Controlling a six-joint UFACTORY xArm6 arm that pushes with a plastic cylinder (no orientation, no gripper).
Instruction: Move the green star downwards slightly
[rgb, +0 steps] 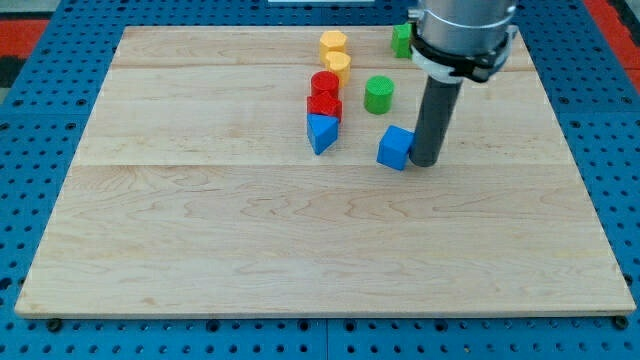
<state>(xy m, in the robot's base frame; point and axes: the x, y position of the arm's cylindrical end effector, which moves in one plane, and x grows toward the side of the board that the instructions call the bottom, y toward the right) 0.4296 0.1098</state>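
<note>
My tip (424, 163) rests on the board right of centre, touching or just beside the blue cube (396, 148); there are no jaws to report. The green star (401, 40) sits at top, partly hidden behind the arm. Judgement: the tip is below the star, so it must get above it to push down.

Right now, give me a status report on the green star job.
My tip down beside blue cube, its right. Green star at top, half hidden behind arm. Not touching it.
</note>
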